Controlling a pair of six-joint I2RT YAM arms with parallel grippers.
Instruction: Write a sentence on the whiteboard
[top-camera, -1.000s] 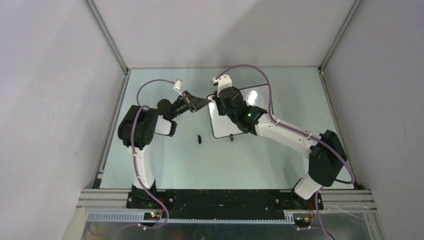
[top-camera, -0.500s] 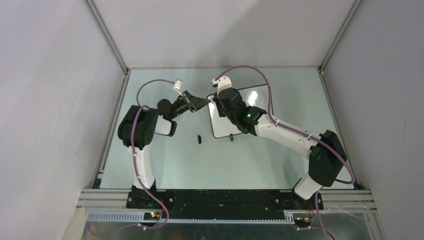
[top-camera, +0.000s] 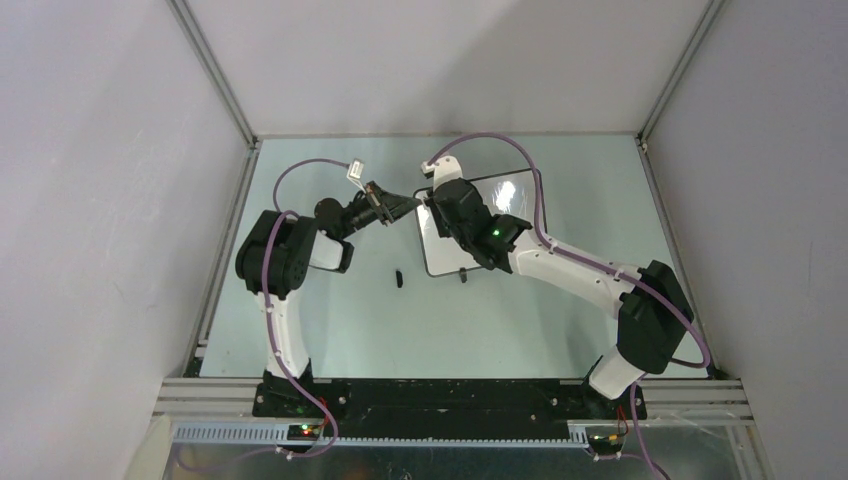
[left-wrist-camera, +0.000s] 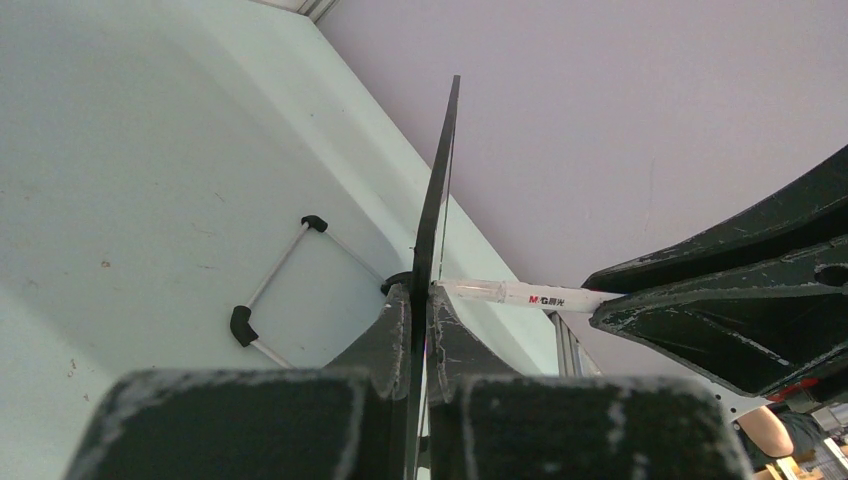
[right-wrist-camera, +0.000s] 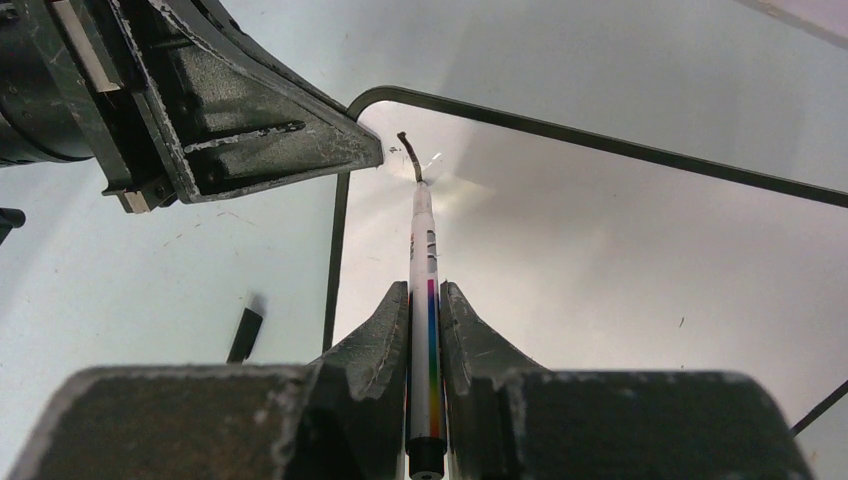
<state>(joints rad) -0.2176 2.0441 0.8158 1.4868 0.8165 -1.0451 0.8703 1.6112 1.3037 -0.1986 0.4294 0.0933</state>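
While the left gripper (left-wrist-camera: 420, 300) is clamped on the whiteboard's (top-camera: 445, 255) left edge, the right gripper (right-wrist-camera: 425, 295) grips a marker (right-wrist-camera: 421, 225); its tip touches the board's far-left corner beside one short black stroke (right-wrist-camera: 406, 148).

The pale green surface (top-camera: 330, 330) is edged by metal rails (top-camera: 222, 250) along its sides. The whiteboard (top-camera: 445, 255) sits on it toward the far middle, with one black foot (top-camera: 463, 274) showing at its near edge; it leans rather than lying flat. Near its near left corner, apart from it, lies a small black piece (top-camera: 398, 278).
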